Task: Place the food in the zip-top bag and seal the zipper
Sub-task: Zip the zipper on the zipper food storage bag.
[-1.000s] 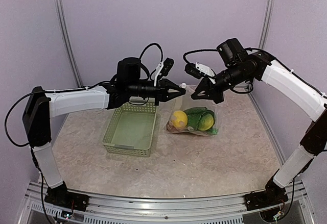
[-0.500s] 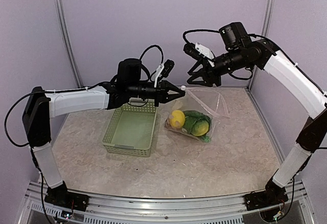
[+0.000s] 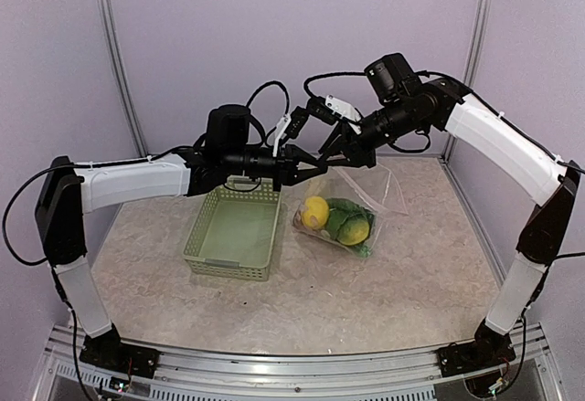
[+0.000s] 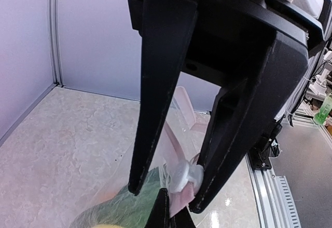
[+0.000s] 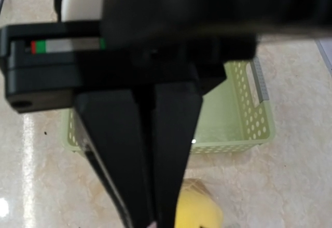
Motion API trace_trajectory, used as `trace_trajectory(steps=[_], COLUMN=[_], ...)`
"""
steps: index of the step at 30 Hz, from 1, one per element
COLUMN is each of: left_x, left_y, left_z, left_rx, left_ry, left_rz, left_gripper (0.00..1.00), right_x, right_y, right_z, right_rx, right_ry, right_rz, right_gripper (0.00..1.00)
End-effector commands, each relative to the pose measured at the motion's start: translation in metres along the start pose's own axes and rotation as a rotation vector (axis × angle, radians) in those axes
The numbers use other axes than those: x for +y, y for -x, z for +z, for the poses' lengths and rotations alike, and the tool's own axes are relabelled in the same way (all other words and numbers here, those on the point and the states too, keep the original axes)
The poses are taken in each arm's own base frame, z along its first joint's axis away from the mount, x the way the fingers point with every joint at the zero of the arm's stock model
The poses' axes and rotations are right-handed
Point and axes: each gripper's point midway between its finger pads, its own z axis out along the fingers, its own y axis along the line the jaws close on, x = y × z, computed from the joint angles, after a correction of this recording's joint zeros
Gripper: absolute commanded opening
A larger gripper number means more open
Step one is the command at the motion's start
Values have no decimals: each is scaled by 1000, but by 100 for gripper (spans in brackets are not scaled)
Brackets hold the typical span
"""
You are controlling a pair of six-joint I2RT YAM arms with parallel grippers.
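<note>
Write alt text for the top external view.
Two robot arms reach in from both sides, the left claw and right claw almost meeting at the raised mouth of a clear zip-top bag holding yellow lemons and green toy food. A pale green basket sits beside the bag on the marbled table.

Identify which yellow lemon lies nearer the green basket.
The left lemon, at the end of the zip-top bag beside the basket; the other lemon sits beyond the green piece.
</note>
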Motion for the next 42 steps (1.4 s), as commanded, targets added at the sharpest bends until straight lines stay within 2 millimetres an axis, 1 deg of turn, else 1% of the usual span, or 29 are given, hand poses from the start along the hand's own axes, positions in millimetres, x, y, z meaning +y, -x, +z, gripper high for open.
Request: trace_trajectory(steps=[1, 4, 9, 12, 15, 16, 18, 21, 24, 28, 33, 35, 38, 42], left_x=[-5, -3, 0, 3, 18, 24, 30, 32, 32, 39, 54, 59, 65, 69], left_y=[15, 13, 10, 12, 12, 16, 19, 25, 29, 26, 20, 18, 16, 18], left_z=[-8, -7, -6, -7, -12, -17, -26, -38, -45, -51, -59, -64, -69, -76], left_rx=[-30, -28, -24, -31, -46, -68, -107, -150, -171, -177, -185, -188, -187, -189], left_ry=[8, 9, 14, 23, 82, 110, 139, 161, 176, 205, 256, 273, 291, 301], left_rz=[19, 16, 8, 1, -32, -35, -35, -22, -13, -31, -59, -65, -71, -69], left_gripper=[0, 0, 0, 0, 0, 0, 0, 0, 0, 0, 0, 0, 0, 0], right_x=[-1, -2, -1, 0, 1, 1, -1, -12, -22, -32, -35, -37, -45, -57], right_y=[5, 3, 6, 4, -1, -3, -10, -22, -32, -43, -59, -70, -84, -101], right_z=[-5, -8, -15, -17, -18, -19, -20, -22, -25, -34, -52, -60, -76, -95], right_rx=[-1, 3, -4, 0, 21, 31, 58, 95, 118, 132, 162, 183, 207, 235], right_ry=[-32, -49, -68, -70, -73, -79, -98, -150, -171, -185, -214, -234, -267, -299], right_rz=[2, 1, -7, -8, -7, -6, -5, 12, 47, 82, 92, 93, 100, 121], right_gripper=[25, 22, 9, 4, 2, 2, 2, 1, 1, 0, 0, 1, 1, 0])
